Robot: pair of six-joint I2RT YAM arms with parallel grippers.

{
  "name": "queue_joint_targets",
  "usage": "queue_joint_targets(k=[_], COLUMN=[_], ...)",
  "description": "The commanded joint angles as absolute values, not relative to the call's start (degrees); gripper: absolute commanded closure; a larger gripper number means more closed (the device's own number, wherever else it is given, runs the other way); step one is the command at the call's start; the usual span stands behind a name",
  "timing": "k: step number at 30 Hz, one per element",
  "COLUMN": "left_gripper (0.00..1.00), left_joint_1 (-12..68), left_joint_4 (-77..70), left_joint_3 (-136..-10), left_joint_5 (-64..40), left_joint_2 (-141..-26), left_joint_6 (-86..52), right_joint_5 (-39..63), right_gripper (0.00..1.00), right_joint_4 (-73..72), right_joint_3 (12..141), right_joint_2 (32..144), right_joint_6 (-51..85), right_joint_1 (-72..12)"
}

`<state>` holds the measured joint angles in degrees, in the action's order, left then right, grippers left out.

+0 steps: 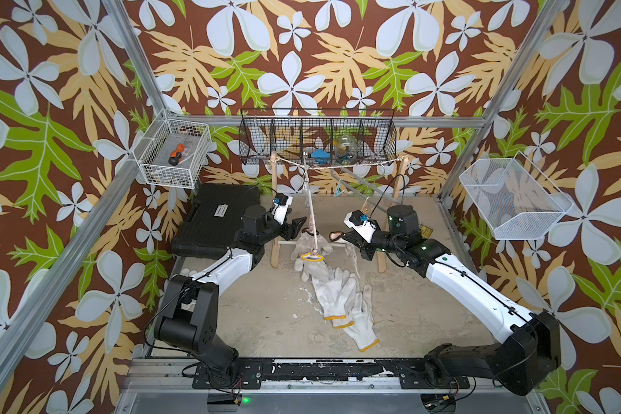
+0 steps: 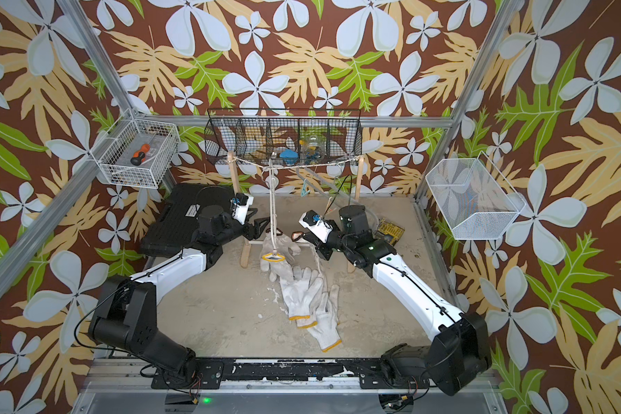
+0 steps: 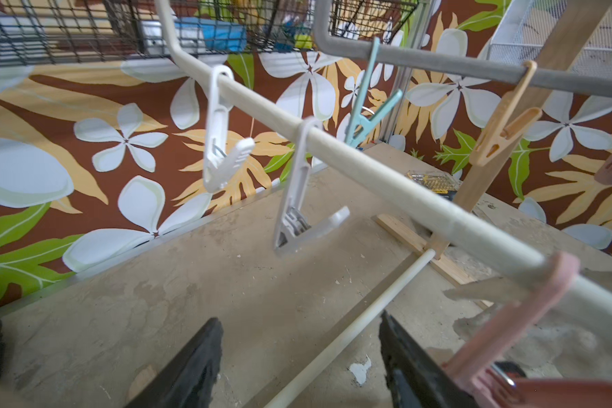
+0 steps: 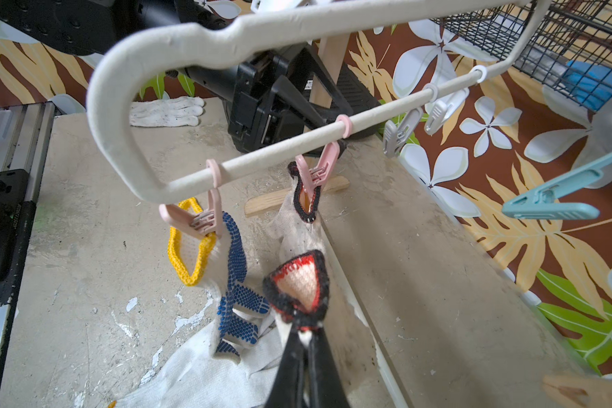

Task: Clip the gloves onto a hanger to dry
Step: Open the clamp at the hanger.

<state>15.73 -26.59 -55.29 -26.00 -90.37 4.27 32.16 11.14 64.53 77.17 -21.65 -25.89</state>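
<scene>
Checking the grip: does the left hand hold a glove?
No, the left hand is open and grips nothing.

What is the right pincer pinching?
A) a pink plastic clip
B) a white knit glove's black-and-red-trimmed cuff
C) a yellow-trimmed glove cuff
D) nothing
B: in the right wrist view the right pincer is shut on the white knit glove's black-and-red-trimmed cuff.

I count two hangers (image 4: 99,106) and three wire baskets (image 1: 173,168). Two gloves (image 4: 235,247) hang before my right end effector (image 4: 306,335), three lie closer to my base.
</scene>
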Motion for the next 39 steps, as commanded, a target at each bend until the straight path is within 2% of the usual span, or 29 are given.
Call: queue_joint_targets(k=[1,8,13,25,39], left_gripper=[0.28,0.28,0.3,0.3,0.29], left_joint_1=[16.5,16.5,15.6,13.7,13.5], left_joint_4=[-29.8,-29.7,-26.2,-21.0,-6.2], left_joint_3=[-54.4,-54.9,-58.8,-68.6,-80.8], left_joint_5=[-27.2,-31.2,-38.8,-44.8,-45.0], left_joint_2=[-89.7,-90.0,-92.9,-99.6,-105.7], left_joint_6=[6.3,5.6,5.1,6.7,20.2], right_joint_5=[32.7,33.1,33.1,34.7,36.9], right_gripper=[1.0,1.0,1.0,1.0,1.0], right_joint_4=[9.4,9.2,9.4,9.3,8.0], right_joint_3=[64.7,63.8,63.5,62.8,66.2], right_joint_2=[77.2,77.1,76.5,76.7,82.5], right_joint_6=[-22.1,-22.2,-22.5,-22.8,-21.4], right_joint_1=[-25.5,-25.3,-24.9,-23.9,-23.5])
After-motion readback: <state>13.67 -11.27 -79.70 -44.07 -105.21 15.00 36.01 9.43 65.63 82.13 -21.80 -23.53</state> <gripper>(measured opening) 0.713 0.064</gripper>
